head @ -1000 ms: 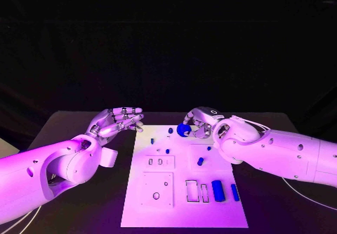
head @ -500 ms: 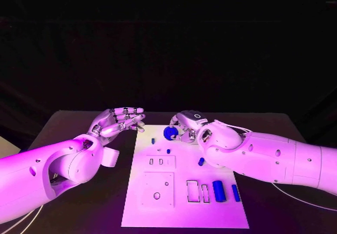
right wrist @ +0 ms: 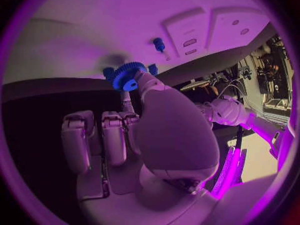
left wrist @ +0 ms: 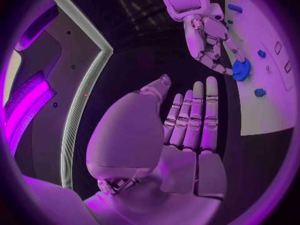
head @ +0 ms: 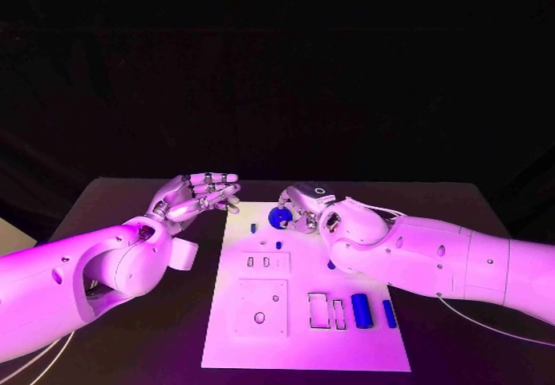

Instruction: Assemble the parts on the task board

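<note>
While pinching a small blue gear point(head: 279, 216) between thumb and fingertip, right robot hand point(head: 303, 207) placed over the far end of the white task board point(head: 304, 353), with the gear just above the board near its far left corner; whether the gear touches the board, cannot tell. Same gear point(right wrist: 129, 76) seen in the right wrist view at the tip of the right robot hand point(right wrist: 134, 130), toothed rim visible, other fingers curled in below it. Also seen from the left wrist view, the gear point(left wrist: 240, 70) caught by the fingertips of the right robot hand point(left wrist: 209, 40) at the edge of the task board point(left wrist: 272, 110). Left robot hand point(head: 194, 197) raised just beside the far left corner of the board, over the dark surface point(head: 139, 200), holding nothing, fingers straight and close side by side, thumb a little apart; same pose in the left wrist view point(left wrist: 187, 130). On the board, near the gear, a small blue peg point(head: 253, 228) and another small blue piece point(head: 279, 244). Closer to the near end, a long blue cylinder point(head: 361, 310) and a thinner blue bar point(head: 389, 314) lying side by side to the right of two narrow rectangular slots point(head: 317, 310). Two raised white square blocks point(head: 261, 307) with small holes on the left half of the board.
</note>
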You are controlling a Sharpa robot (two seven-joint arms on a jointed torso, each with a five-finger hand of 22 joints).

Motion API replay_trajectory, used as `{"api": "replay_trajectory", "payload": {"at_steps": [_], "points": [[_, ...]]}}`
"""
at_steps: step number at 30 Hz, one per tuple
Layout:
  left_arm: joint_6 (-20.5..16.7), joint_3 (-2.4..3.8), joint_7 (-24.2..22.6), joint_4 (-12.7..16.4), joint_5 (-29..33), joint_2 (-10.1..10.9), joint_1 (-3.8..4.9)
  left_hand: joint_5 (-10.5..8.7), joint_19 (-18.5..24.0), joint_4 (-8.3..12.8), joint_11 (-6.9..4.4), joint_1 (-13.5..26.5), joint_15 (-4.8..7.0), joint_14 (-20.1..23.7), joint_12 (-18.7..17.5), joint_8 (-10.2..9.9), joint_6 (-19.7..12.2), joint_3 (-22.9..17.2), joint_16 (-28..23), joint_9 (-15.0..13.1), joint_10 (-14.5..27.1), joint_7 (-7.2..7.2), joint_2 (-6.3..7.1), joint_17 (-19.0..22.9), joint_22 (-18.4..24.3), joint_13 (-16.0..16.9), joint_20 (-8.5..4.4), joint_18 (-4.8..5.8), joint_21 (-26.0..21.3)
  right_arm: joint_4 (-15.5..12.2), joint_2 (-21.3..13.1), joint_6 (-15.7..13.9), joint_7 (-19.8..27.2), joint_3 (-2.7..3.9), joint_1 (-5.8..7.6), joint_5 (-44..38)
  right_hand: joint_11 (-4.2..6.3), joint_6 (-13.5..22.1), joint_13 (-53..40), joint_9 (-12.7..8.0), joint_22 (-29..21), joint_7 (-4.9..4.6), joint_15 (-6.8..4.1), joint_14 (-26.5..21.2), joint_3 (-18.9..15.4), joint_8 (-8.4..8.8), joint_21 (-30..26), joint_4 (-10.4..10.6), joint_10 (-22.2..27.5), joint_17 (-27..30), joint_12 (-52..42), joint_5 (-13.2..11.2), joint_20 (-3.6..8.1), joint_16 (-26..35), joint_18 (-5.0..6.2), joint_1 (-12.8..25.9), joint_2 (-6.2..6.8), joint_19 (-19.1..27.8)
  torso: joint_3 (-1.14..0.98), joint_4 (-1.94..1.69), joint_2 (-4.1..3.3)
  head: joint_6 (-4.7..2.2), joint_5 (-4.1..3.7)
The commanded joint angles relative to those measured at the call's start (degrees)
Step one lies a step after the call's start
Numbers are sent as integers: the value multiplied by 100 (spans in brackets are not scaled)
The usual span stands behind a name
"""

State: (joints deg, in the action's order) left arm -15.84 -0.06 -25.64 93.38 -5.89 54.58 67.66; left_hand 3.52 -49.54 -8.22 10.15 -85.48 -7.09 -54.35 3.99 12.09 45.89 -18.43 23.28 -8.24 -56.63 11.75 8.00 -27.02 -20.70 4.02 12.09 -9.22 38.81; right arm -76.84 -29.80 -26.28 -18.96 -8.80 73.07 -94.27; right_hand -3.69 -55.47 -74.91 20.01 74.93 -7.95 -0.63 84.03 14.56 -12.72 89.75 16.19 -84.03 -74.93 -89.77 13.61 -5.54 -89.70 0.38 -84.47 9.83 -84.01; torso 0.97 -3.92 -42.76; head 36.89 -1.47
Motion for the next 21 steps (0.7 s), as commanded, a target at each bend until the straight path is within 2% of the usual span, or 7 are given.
{"api": "replay_trajectory", "payload": {"at_steps": [1,12,21], "points": [[69,5,-26,2,18,-17,7,-23,45,-7,6,18,13,44,-14,14,-2,-40,31,-4,-9,134,-11,-7,-10,0,1,-109,27,90,55,104,-15,-1,-10,-150,28,-48,-1509,4,1507,1,-41,591,31,12,25,4,-597,-1479,-23,17,46,-23,-38,45,32,-599,-3,-7,3,29,6],[65,5,-19,0,16,-22,7,-23,50,-6,6,18,12,46,-14,14,-2,-43,33,-4,-9,134,-11,-9,-13,0,1,-109,33,344,192,146,30,-11,-74,-147,27,-50,-1509,-1,1507,-1,-40,590,37,20,25,10,-597,-1474,-23,16,47,-22,-38,70,49,-599,-4,1,7,29,24],[50,5,-11,-4,15,-23,7,-23,53,-6,7,19,12,49,-14,14,-2,-45,34,-4,-9,135,-11,-10,-16,0,2,-108,37,412,242,243,76,-18,-113,-113,25,-51,-1509,-7,1507,-2,-40,588,45,32,25,17,-597,-1468,-23,15,48,-21,-38,101,70,-599,-1,-5,9,34,16]]}}
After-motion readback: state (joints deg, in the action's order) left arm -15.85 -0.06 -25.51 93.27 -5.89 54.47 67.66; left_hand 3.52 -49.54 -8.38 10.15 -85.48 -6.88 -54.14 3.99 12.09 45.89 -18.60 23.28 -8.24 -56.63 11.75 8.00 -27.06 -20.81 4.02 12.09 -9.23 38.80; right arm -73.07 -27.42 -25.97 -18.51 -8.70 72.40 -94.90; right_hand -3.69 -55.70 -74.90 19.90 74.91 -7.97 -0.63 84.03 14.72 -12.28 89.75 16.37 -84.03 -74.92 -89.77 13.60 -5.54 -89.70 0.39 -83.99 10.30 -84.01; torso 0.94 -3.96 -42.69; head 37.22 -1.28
